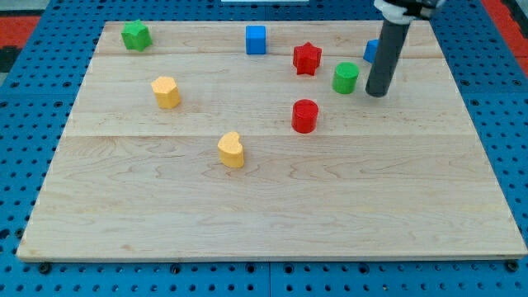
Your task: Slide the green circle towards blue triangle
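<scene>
- One camera is looking down at a slant from beyond the wooden board's (272, 206) near edge, taking in nearly the whole board.
- It is sitting fairly close (blue pegboard (25, 99) framing the sides).

The arm enters from the view's top right. Its straight dark rod stands nearly upright, leaning slightly to the view's right at its upper end. The tip (377, 92) rests at bench level.
</scene>
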